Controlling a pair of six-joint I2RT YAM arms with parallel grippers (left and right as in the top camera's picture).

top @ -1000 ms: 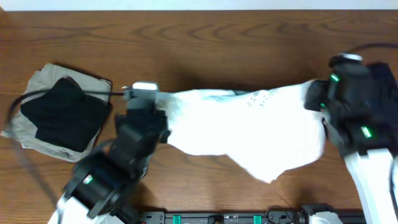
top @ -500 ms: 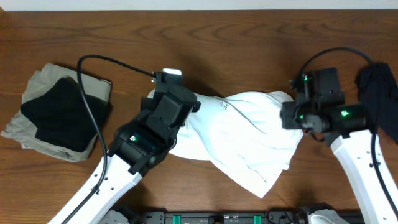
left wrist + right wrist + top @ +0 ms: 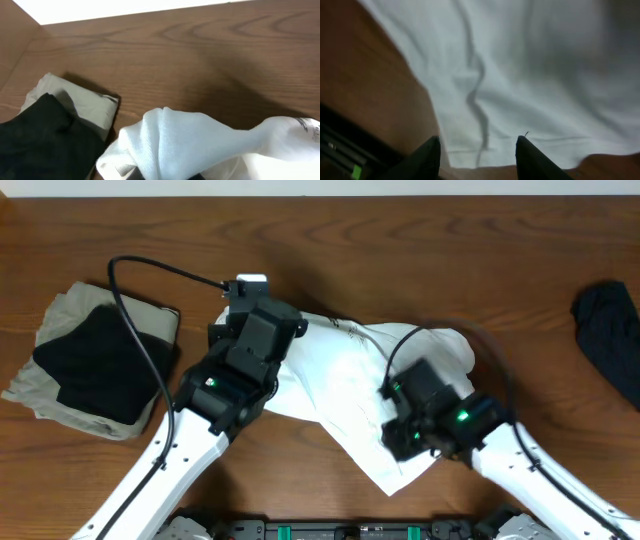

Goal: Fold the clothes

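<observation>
Left arm [image 3: 185,445] reaches in from bottom-left, forearm angled up and to the right. Left gripper [image 3: 240,320] is clamped tight on a bunch of the white garment [image 3: 340,375]. Right arm [image 3: 545,480] comes in from bottom-right, its wrist blurred in the overhead view. Right gripper [image 3: 477,142] points down, fingers [image 3: 427,157] parted, nothing pinched between them.

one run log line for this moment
left jaws: shut on white garment | right jaws: open over its near edge | beige and black stack: far left | dark garment: far right
</observation>
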